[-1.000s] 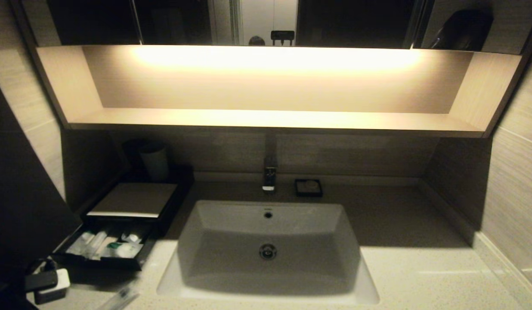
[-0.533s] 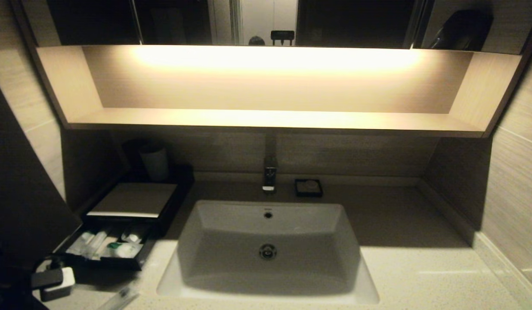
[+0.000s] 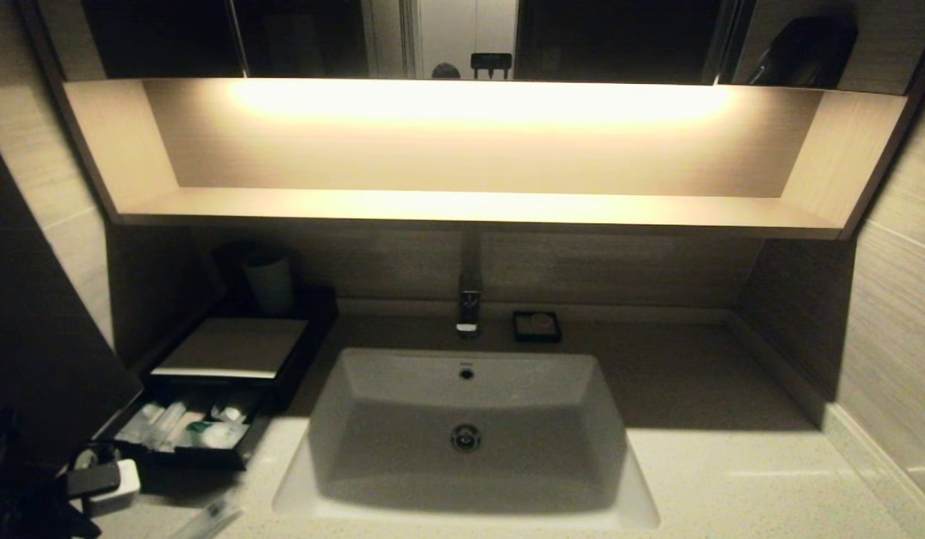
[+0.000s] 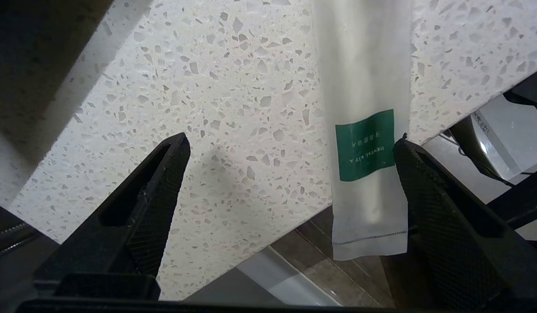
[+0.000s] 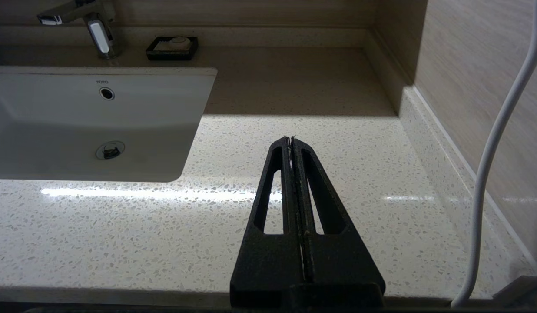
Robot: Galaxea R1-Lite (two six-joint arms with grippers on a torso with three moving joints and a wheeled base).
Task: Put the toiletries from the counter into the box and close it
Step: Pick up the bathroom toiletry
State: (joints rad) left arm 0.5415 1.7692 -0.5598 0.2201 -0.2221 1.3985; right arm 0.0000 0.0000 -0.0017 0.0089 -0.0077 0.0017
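Note:
A long slim packet (image 4: pixel 366 130), white with a green label, lies on the speckled counter (image 4: pixel 207 87), one end hanging over the counter's front edge. My left gripper (image 4: pixel 291 139) is open above it, with the packet just inside one finger (image 4: pixel 429 195). In the head view the packet (image 3: pixel 208 516) lies at the front left, with my left arm (image 3: pixel 96 483) beside it. The black box (image 3: pixel 230 348) has its drawer (image 3: pixel 178 455) pulled out, with several packets (image 3: pixel 200 430) in it. My right gripper (image 5: pixel 291 140) is shut and empty above the counter, right of the sink.
The white sink (image 3: pixel 466 427) fills the middle, with a faucet (image 3: pixel 468 307) and a small black dish (image 3: pixel 536 326) behind it. A pale cup (image 3: pixel 268 281) stands behind the box. A white cable (image 5: pixel 490 152) hangs by the right wall. The lit shelf (image 3: pixel 470 206) runs above.
My left arm has moved a little to the right, nearer the packet at the counter's front edge. The drawer and the packet have not moved.

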